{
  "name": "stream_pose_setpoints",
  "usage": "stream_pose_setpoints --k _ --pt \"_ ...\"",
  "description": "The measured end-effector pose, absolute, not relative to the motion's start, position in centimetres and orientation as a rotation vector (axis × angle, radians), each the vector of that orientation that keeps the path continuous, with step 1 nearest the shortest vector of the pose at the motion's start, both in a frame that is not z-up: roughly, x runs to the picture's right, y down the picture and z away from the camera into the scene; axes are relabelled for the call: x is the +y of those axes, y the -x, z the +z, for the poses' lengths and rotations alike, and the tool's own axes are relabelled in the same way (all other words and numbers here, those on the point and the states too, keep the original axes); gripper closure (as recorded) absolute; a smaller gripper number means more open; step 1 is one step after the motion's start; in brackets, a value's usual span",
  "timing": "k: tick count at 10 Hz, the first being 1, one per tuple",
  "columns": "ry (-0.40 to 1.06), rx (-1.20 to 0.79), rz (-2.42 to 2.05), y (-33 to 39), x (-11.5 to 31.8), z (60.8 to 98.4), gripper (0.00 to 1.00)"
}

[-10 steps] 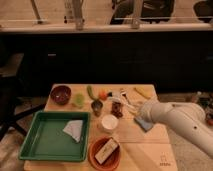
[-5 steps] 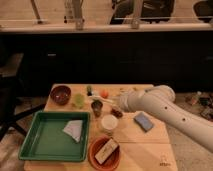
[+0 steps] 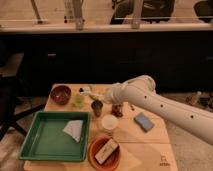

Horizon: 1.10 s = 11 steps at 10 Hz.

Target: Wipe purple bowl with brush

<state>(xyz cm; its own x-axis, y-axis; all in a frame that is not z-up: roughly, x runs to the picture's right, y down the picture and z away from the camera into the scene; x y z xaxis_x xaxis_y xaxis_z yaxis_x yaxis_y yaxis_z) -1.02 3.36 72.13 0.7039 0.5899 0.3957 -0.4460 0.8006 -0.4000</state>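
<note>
Purple bowl point(image 3: 61, 94), small, round and deep, dark maroon with a darker inside, is set upright at about 10 o'clock on the pale wooden table point(image 3: 145, 149), apart from its neighbours. The white robot arm point(image 3: 165, 107) is stretched in from 3 o'clock, and the gripper point(image 3: 101, 96) is held well above the back middle of the table, near the bowl and at its 3 o'clock. A small translucent green cup point(image 3: 79, 100) is placed between the two, and a small dark cup point(image 3: 97, 106) is found just at the gripper's 6 o'clock. The fingers are pressed together; the white-handled dish brush is clamped between them. The step in hand is judged to be bringing the brush head to the bowl. To do this well, the head should be lifted clear of the green cup, passed over the bowl's rim from 3 o'clock and lowered inside rather than onto the rim, so that the light bowl is not tipped or pushed toward the table edge at 9 o'clock. Light pressure and small circular strokes along the inner wall are advised, and the green plastic tray point(image 3: 45, 142) at 7 o'clock should be left untouched.
</note>
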Motion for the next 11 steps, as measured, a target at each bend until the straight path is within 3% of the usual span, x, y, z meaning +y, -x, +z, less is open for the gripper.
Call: stream_pose_setpoints --k 7,11 --pt "0.281 -0.539 0.582 1.1 3.2 72.2 1.00" --pt "0.277 -0.576 0.496 5.6 0.5 73.8 1.00"
